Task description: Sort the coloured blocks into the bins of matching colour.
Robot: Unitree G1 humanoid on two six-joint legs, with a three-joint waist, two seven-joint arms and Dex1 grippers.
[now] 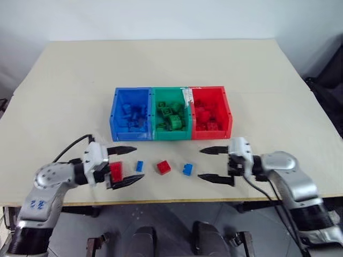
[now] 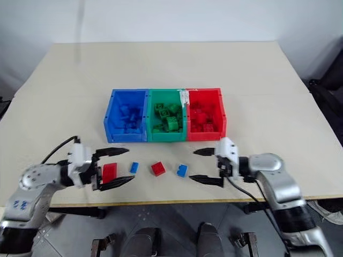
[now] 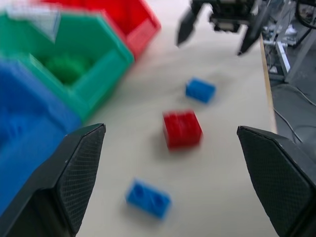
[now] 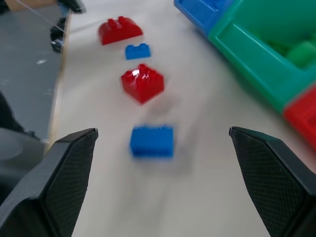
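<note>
Three joined bins stand mid-table: blue [image 1: 131,113], green [image 1: 171,128] and red [image 1: 211,131], each holding blocks of its own colour. Four blocks lie in a row in front of them. A red block [image 1: 116,170] sits between the fingers of my open left gripper [image 1: 128,166], close to its palm. To its right are a small blue block [image 1: 139,166], a red block [image 1: 163,167] and a blue block [image 1: 187,169]. My right gripper [image 1: 201,164] is open, pointing left, just right of that last blue block [image 4: 152,141]. Nothing is held.
The table's front edge [image 1: 177,201] runs just in front of the row of blocks and both grippers. Bare tabletop [image 1: 161,64] stretches beyond and beside the bins. Cables trail from both wrists.
</note>
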